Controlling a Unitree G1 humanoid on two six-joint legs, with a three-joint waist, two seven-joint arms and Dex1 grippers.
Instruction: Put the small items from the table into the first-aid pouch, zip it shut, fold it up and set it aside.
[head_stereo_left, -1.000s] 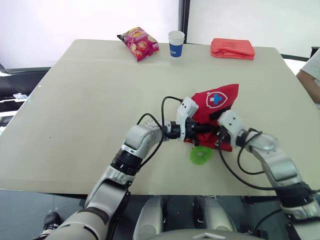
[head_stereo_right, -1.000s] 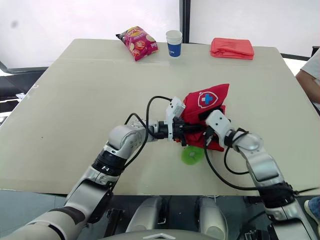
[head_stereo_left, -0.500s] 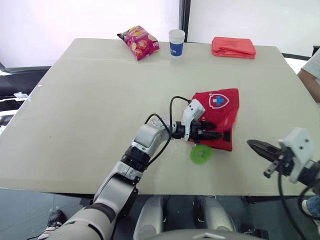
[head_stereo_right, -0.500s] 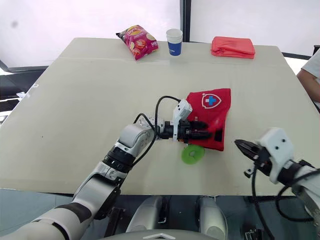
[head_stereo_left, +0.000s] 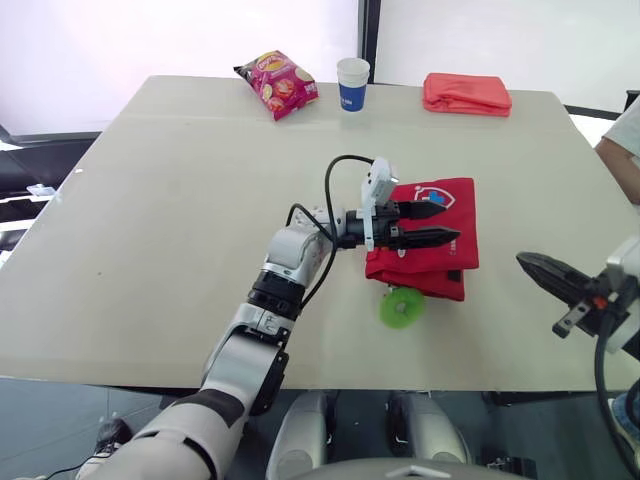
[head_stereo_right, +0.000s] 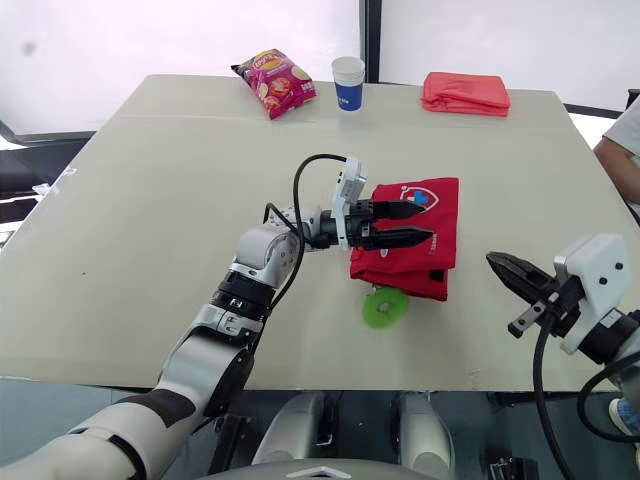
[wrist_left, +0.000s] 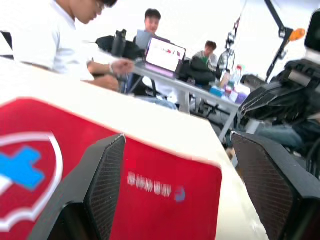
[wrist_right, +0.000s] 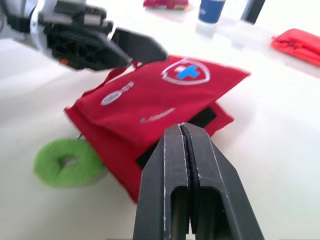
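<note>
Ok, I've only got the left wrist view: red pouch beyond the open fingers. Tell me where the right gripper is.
Observer: The right gripper is shut, off to the right of the first-aid pouch, apart from it and pointing toward it.
Operator: Report any small item outside the pouch.
Observer: One green ring lies on the table against the pouch's near edge, outside it.
Operator: List what's at the far edge.
Observer: A chip bag, a paper cup and folded red fabric, all well away from the pouch.
</note>
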